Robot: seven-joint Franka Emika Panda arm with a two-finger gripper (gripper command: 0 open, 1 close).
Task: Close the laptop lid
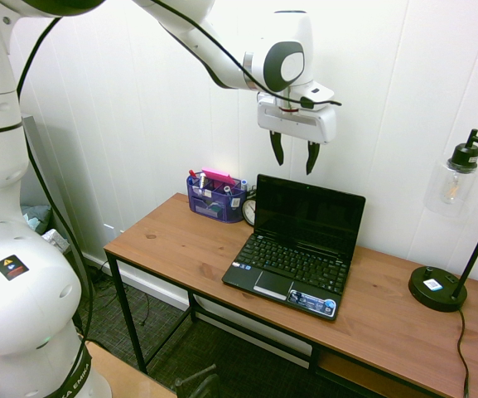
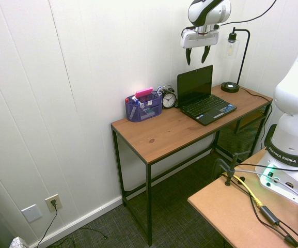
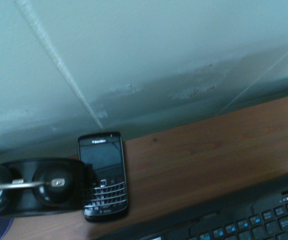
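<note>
My white two-fingered gripper [image 1: 295, 153] is open and empty above the raised glossy black rectangular laptop lid [image 1: 309, 214], hinged to a black netbook base [image 1: 292, 274] with a stickered palm rest on the wood-grained table [image 1: 172, 240]. "BlackBerry" marks a black phone [image 3: 103, 175] with small keys, beside a twin-bell black clock [image 2: 168, 98]. "FRANKA EMIKA" crosses my black base band [image 2: 288, 156]. Purple mesh forms the organizer [image 2: 143, 107].
</note>
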